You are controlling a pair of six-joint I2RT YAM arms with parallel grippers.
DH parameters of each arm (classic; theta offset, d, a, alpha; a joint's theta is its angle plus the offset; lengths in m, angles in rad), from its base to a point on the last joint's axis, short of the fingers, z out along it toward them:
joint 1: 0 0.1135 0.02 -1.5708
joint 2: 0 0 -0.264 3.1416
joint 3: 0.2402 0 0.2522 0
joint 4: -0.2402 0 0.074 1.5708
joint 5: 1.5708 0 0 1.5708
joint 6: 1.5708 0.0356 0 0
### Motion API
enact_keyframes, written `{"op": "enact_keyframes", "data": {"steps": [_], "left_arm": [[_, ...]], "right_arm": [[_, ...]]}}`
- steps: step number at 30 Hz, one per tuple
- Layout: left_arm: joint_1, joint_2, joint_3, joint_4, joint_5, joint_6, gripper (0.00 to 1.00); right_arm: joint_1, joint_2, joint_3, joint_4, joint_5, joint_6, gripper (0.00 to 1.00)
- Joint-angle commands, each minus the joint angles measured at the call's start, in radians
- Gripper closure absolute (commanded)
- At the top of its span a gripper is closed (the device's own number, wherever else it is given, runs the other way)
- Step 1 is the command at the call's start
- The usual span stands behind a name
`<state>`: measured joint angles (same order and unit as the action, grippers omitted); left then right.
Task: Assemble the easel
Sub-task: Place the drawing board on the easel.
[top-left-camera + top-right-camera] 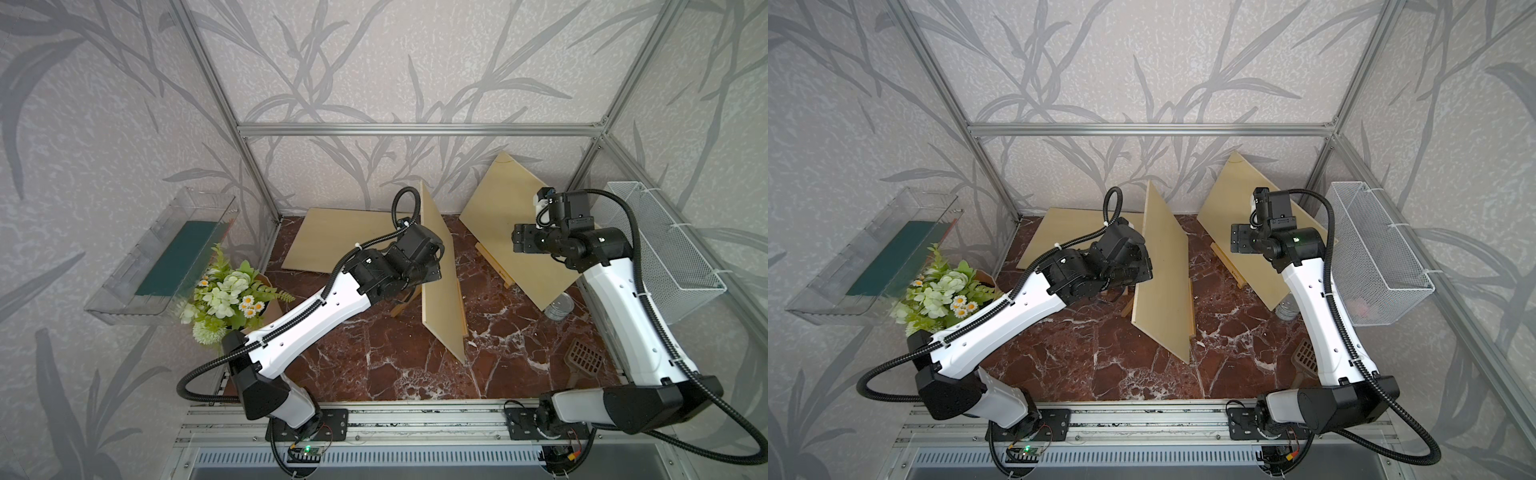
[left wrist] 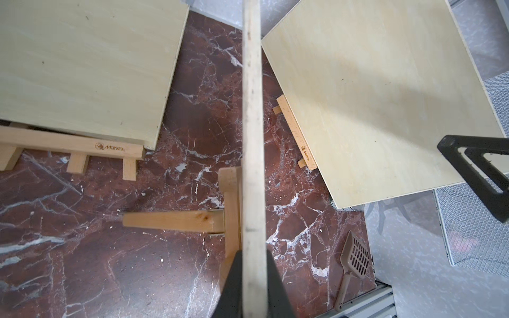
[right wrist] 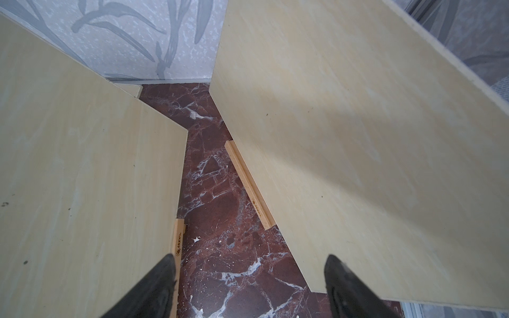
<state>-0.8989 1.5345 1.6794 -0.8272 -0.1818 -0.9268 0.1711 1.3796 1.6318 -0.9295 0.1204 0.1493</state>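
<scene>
**Left gripper pinches the upright board against its easel, right gripper waits spread**

The upright board (image 1: 444, 286) stands on edge in the middle of the marble table (image 1: 374, 365). The left gripper (image 2: 254, 264) has its top edge, with the black fingers (image 2: 234, 278) pressed onto opposite faces. Touching the board's face on the left arm's side is the wooden easel frame (image 2: 231, 192). Its back leg (image 2: 168, 220) is splayed across the table, away from the board.

On the board's other side, well apart from it, the right gripper (image 3: 250, 261) hovers with its fingers (image 3: 154, 283) spread wide and nothing between them. Below it a second board (image 1: 519, 232) leans on its own stand. A third board (image 1: 332, 237) leans on its own stand behind the upright board, on the left arm's side.

The step in hand looks like seating the board on its easel. The next move calls for tipping the board back until the frame carries it and checking that the lower edge sits on the ledge. Only then should the pinch let go, and the free right gripper could steady the far face
</scene>
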Motion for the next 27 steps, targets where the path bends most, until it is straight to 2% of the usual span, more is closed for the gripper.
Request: {"op": "enact_keyframes", "data": {"steps": [1,8,19,20,24,27], "left_arm": [[-0.006,-0.068,0.035,0.133,0.007,0.000,1.00],[-0.019,-0.094,0.032,0.050,0.023,-0.042,1.00],[-0.093,-0.166,-0.044,0.034,-0.064,-0.090,1.00],[-0.095,-0.165,-0.048,0.036,-0.062,-0.093,0.95],[-0.097,-0.167,-0.063,0.081,-0.045,-0.075,0.55],[-0.098,-0.166,-0.055,0.111,-0.048,-0.033,0.36]], "right_arm": [[-0.002,0.002,0.005,-0.010,-0.011,0.008,0.16],[-0.002,0.007,0.004,0.003,0.002,0.006,0.16],[-0.002,-0.024,-0.013,0.011,-0.002,0.004,0.16],[-0.002,-0.027,-0.013,0.012,-0.006,0.004,0.16],[-0.002,-0.044,-0.030,0.020,-0.030,0.008,0.16],[-0.002,-0.059,-0.050,0.025,-0.041,0.010,0.16]]}}
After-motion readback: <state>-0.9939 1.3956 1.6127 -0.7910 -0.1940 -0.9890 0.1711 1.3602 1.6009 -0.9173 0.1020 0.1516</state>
